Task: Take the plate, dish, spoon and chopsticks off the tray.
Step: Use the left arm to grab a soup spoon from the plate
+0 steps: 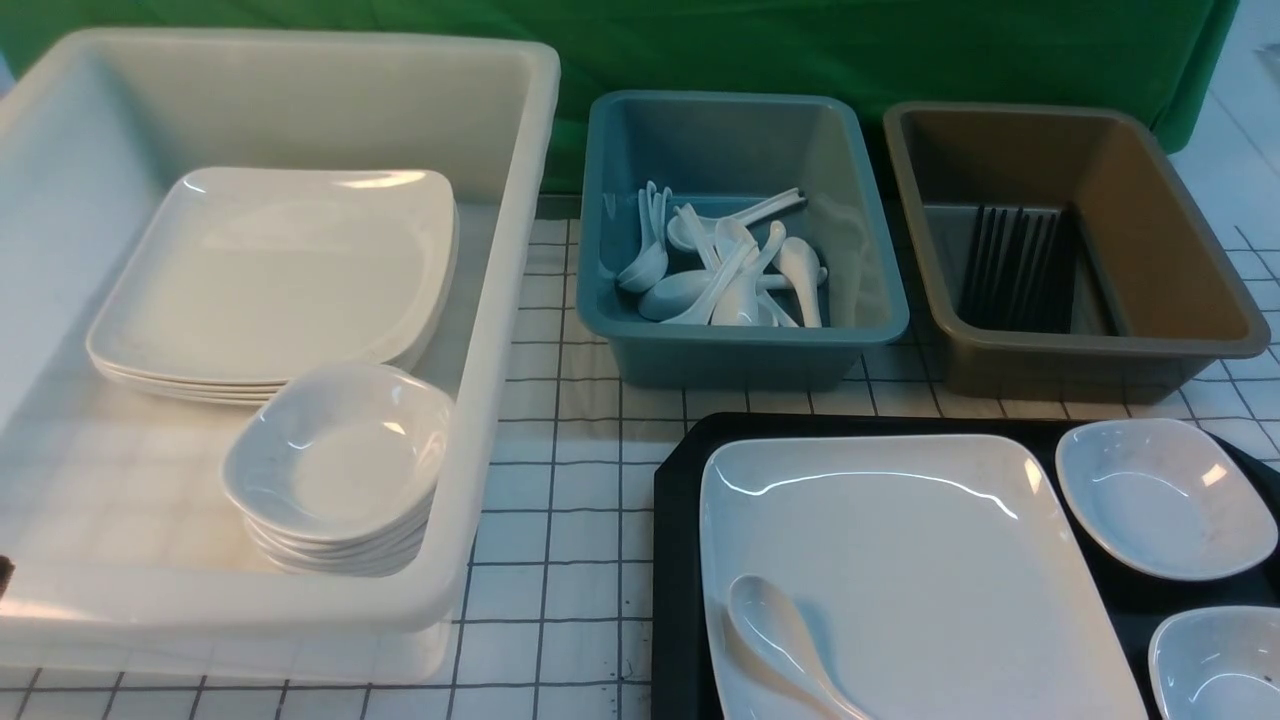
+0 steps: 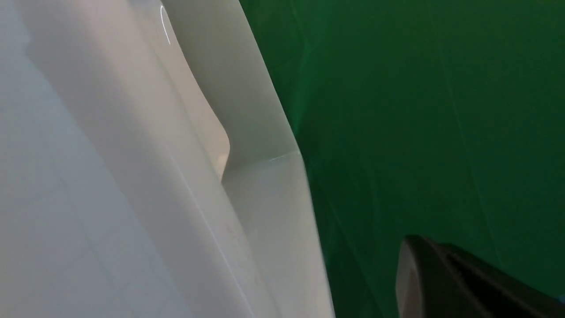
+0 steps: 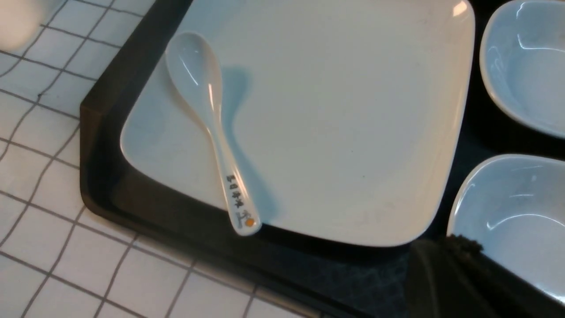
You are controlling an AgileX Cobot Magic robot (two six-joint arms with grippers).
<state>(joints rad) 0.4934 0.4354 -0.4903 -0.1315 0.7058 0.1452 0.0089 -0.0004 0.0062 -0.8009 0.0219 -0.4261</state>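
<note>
A half-cleared setting waits on the desk: the black tray at near right carries the plate, with the spoon lying on the plate's near left part, bowl toward the far side and handle tip poking over the near rim. Two small dishes sit beside the plate on the tray's right side, the far dish and the near dish. No chopsticks show on the part of the tray in view; black chopsticks lie in the brown tub at far right, so that item looks done. The blue tub beside it holds a heap of white spoons, and the white tub at left holds stacked plates and stacked dishes. Left to do, by this look: spoon, plate and both dishes. The right pincer hangs over the tray's near edge, closed tight and empty; the left pincer, also closed on nothing, sits by the white tub's wall.
</note>
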